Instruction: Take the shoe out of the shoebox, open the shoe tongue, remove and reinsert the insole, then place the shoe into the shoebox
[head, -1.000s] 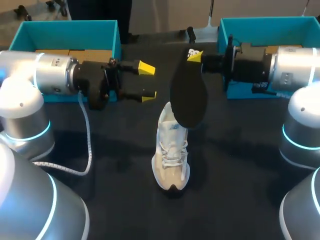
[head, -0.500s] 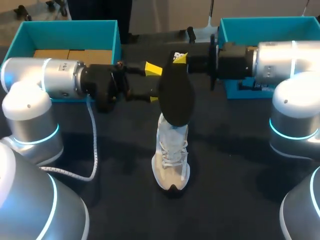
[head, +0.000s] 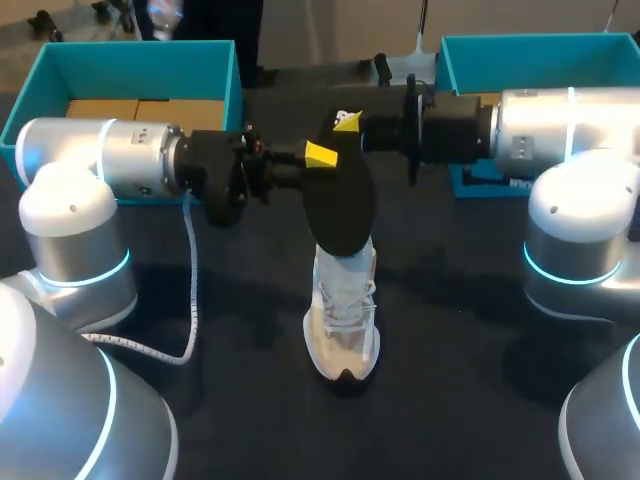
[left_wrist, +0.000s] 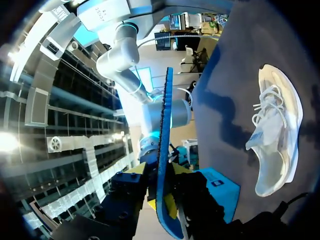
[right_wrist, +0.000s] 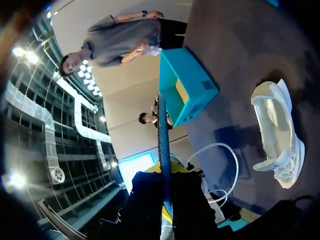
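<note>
Holds the insole (head: 340, 205) aloft in the right gripper (head: 345, 122), pinched at its narrow upper end from two sides, hanging broad end down over the heel end of the shoe (head: 342, 310); cannot tell whether touching it. Reads as the step between removing and reinserting: held vertical and lined up with the opening, ready for sliding back in. Has the left gripper (head: 318, 155) up against the insole's upper part from the opposite side, probably to steady it or take it over; cannot tell whether closed on it or merely alongside. Shows as a thin edge-on strip straight ahead of each wrist.

Leaves the shoe upright on the dark table (head: 460, 330), toe toward the robot, touched by neither gripper, so likely to tip or skid under a push from above.

Hemmed at the far edge by the left box (head: 130, 55) and the right box (head: 520, 55), both teal, both well apart from the shoe; cannot tell which serves for the return. Plenty of bare table on either side of the shoe for lowering; tighter above, given two wrists meeting near the middle. Worth minding the white cable (head: 185, 300) looped by the left arm's base
</note>
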